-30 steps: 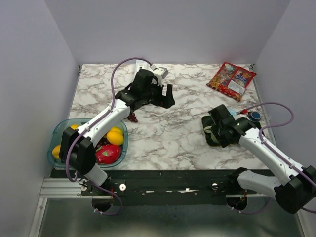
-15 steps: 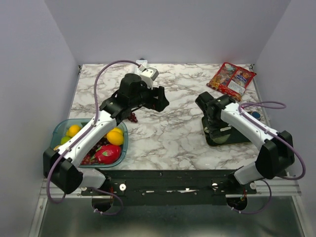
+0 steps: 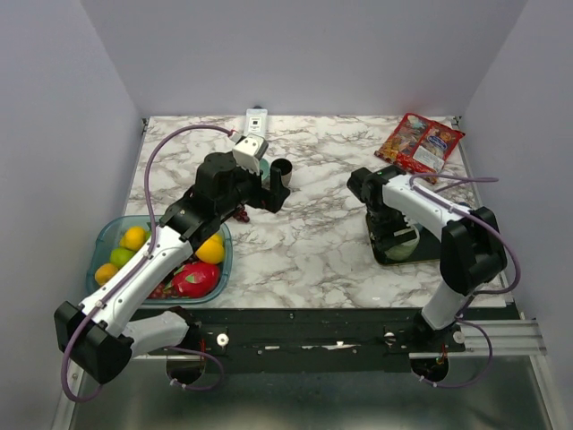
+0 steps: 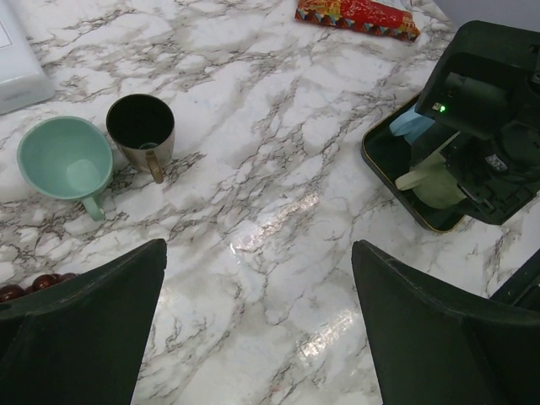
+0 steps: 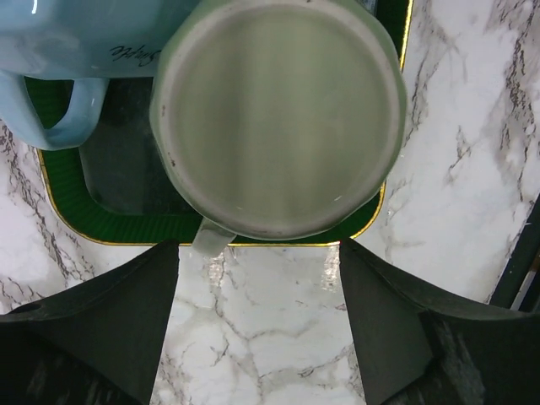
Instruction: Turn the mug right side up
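A pale green mug [image 5: 278,118] stands upside down, base up, in a dark green tray [image 5: 59,211], handle toward the left rim. It also shows in the top view [image 3: 405,244] and the left wrist view [image 4: 436,189]. My right gripper [image 5: 257,337] is open and empty, hovering at a tilt above the tray's left edge with the mug just ahead of its fingers; in the top view it [image 3: 392,231] sits over the tray [image 3: 434,257]. My left gripper [image 4: 257,337] is open and empty above bare marble, left of centre in the top view [image 3: 267,193].
A light blue mug [image 5: 76,38] lies in the tray beside the green one. A teal mug [image 4: 66,160] and a dark mug [image 4: 141,126] stand upright near the left gripper. A fruit container [image 3: 100,260] sits front left, a snack bag [image 3: 419,143] back right, and a white device [image 3: 257,118] at the back.
My right arm swung in from the right and now hangs over the tray and mug. My left arm pulled back toward the left, uncovering the dark mug.
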